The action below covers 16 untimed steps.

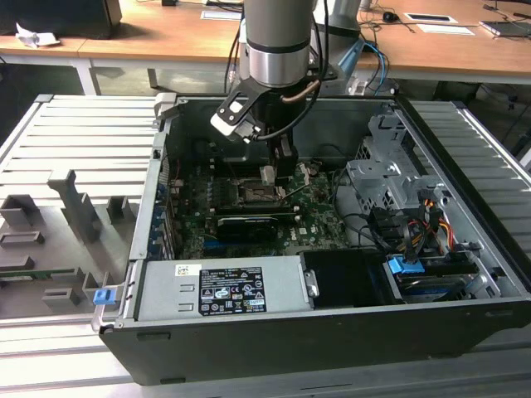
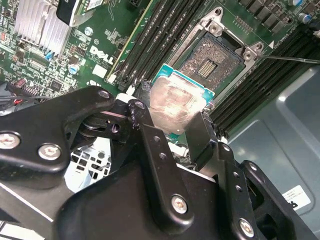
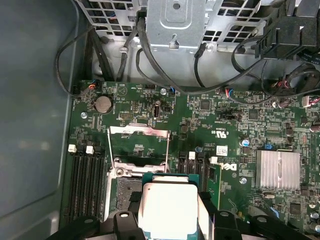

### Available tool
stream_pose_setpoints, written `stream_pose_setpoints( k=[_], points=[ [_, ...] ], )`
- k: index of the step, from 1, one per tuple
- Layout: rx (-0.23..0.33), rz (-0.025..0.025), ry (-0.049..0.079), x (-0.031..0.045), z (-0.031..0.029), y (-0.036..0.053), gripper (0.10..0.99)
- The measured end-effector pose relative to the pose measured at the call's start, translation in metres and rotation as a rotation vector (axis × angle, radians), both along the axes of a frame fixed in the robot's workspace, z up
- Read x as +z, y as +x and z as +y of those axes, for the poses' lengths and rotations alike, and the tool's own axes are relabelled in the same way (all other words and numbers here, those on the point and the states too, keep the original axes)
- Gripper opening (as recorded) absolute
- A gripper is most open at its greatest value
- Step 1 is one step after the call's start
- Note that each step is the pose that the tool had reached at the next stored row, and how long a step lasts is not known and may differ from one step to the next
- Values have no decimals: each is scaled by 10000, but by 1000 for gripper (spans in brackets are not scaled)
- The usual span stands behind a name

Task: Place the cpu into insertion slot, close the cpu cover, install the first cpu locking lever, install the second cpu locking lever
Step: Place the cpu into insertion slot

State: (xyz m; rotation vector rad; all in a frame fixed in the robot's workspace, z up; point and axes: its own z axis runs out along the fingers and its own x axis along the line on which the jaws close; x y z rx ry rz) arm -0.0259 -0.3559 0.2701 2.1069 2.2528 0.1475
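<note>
My gripper (image 2: 172, 111) is shut on the cpu (image 2: 177, 100), a pale silvery square chip with a green edge, clamped between the two black fingers (image 2: 150, 137). In the first wrist view the cpu (image 3: 167, 207) hangs just above and beside the insertion slot (image 3: 126, 192), apart from it. The slot (image 2: 210, 62) lies open, its dark contact field bare inside a metal rim. The cpu cover (image 3: 137, 131) stands flipped up behind the slot, with thin wire levers (image 3: 166, 150) raised beside it. In the exterior view the gripper (image 1: 272, 170) hovers over the slot (image 1: 254, 193) inside the open computer case.
Black memory slots (image 2: 165, 30) flank the socket. A finned heatsink (image 3: 277, 170) sits on the green board. A long black card (image 1: 245, 224), the power supply (image 1: 224, 288), a drive cage (image 1: 390, 178) and loose cables (image 1: 415, 228) crowd the case.
</note>
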Motion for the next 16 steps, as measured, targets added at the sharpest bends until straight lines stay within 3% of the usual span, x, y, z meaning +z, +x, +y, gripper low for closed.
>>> stream_pose_setpoints(
  k=[10, 16],
  points=[
    [2, 1, -1, -119, 11, -56, 525],
    [0, 1, 2, -130, 18, -143, 525]
  ],
)
